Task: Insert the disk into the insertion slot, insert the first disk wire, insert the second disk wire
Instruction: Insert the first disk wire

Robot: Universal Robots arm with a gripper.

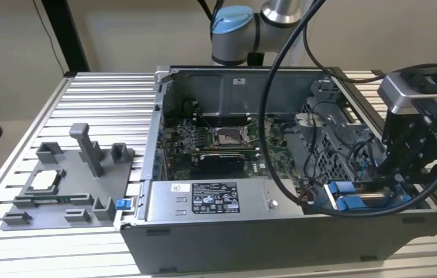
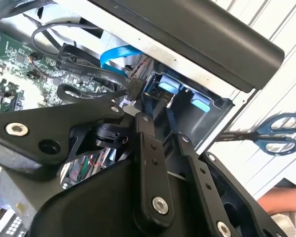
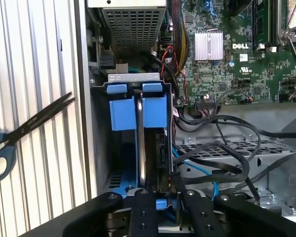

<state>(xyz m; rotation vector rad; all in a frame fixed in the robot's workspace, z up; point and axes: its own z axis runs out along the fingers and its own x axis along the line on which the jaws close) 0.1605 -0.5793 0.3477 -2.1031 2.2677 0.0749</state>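
Exterior view, and the black gripper (image 1: 401, 174) sits at the corner of the open grey computer case (image 1: 280, 237) on the ribbed aluminium counter (image 1: 95, 98). Bright blue plastic tabs (image 1: 342, 196) show just beside it, with black cables looping over.

First wrist view now: straight ahead of the gripper (image 3: 165, 197), the disk (image 3: 149, 148) stands on edge inside the insertion slot (image 3: 138, 77), a grey sheet-metal bay. Its blue frame is squared off at the far end. The near end of the disk meets the gripper, but is it clamped or merely alongside? I cannot tell from here. Off to the gripper's side, black-bladed scissors (image 3: 24, 131) lie on the counter, and beyond the slot is the green motherboard (image 3: 237, 64).

Second wrist view: the gripper (image 2: 162, 129) points at the blue tabs. A tangle of black wires (image 2: 79, 64) and a flat blue cable (image 2: 116, 53) lie close by, and a person's hand (image 2: 286, 202) is well behind it.

That disk looks rigid, dense and smooth-sided to me, so probably slippery and shock-shy. I'd take it by the flat flanks of the plastic frame, clear of the circuit face.
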